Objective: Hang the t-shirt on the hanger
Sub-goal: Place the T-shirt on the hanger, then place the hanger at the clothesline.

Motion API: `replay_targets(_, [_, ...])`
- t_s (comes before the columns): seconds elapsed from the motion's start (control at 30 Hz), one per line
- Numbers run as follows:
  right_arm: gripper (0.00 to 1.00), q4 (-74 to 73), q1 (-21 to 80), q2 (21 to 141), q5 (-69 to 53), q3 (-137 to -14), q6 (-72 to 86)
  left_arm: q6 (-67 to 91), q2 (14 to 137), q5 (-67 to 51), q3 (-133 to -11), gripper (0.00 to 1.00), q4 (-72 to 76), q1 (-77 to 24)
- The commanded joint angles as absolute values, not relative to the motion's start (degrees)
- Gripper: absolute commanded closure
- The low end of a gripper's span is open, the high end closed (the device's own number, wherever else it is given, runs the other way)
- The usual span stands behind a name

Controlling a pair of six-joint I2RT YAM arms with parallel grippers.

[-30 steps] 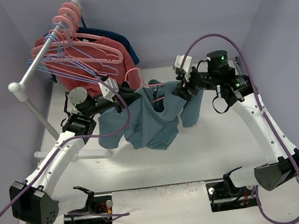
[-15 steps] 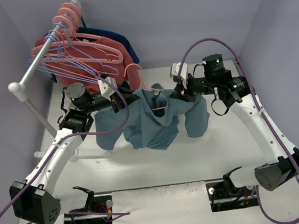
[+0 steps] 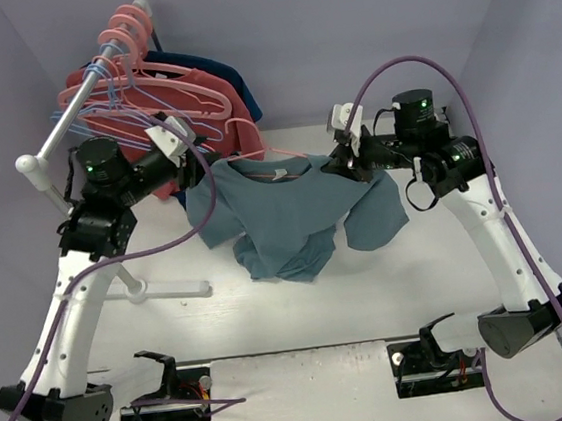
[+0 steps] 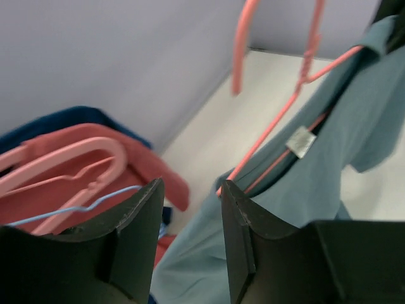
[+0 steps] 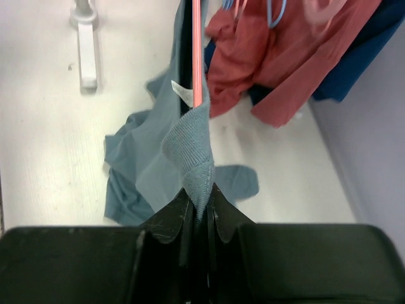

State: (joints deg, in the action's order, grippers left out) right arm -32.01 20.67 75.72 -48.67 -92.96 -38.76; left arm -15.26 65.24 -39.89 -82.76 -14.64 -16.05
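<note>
Table (image 3: 302,319), white, carries a garment rack (image 3: 48,144) at its far left corner. A coral-red shirt (image 3: 229,100) and a dark navy garment (image 3: 235,75) hang on the rack among spare hangers. T-shirt (image 3: 281,210), teal, hangs spread between the two arms at mid-table, collar uppermost, with its lower part gathered on the surface. Hanger (image 3: 267,153), thin and pale pink, sits in the collar with its hook standing clear above and its arms running under the shoulders. Right gripper (image 5: 199,202) is clamped on a fold of the t-shirt at the hanger's end. Left gripper (image 4: 190,190) stands just beside the opposite shoulder, jaws apart with nothing between them. Contact with the fabric cannot be confirmed.
</note>
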Motion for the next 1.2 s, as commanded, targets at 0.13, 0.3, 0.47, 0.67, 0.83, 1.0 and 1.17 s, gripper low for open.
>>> replay_targets(0.13, [1.0, -26.2, 20.2, 78.6, -59.2, -108.0, -34.4, -8.8, 60.4, -14.4, -99.3, 0.63, -20.5, -15.9])
replay_targets(0.3, [1.0, -17.9, 20.2, 80.7, -60.2, -114.8, -26.5, -6.9, 60.8, -7.6, -108.4, 0.62, -23.8, -15.9])
replay_targets(0.47, [1.0, -2.6, 20.2, 80.7, -56.3, -115.1, -16.0, -6.7, 62.0, -3.9, -115.6, 0.62, -26.5, -15.9])
replay_targets(0.67, [1.0, 15.4, 20.4, 82.2, -53.4, -115.2, -6.1, -8.9, 62.4, -0.6, -118.6, 0.62, -28.5, -15.9])
replay_targets(0.83, [1.0, 19.4, 20.5, 86.9, -53.4, -122.7, -1.2, -8.4, 62.4, -0.5, -118.1, 0.62, -29.3, -15.9])
replay_targets(1.0, [1.0, 27.7, 20.5, 88.9, -55.3, -124.3, 5.8, -8.0, 62.3, -1.1, -117.1, 0.62, -30.2, -15.9])
replay_targets(1.17, [1.0, 27.9, 20.7, 87.1, -58.3, -116.2, 6.2, -7.6, 60.9, -0.6, -114.9, 0.62, -31.0, -15.9])
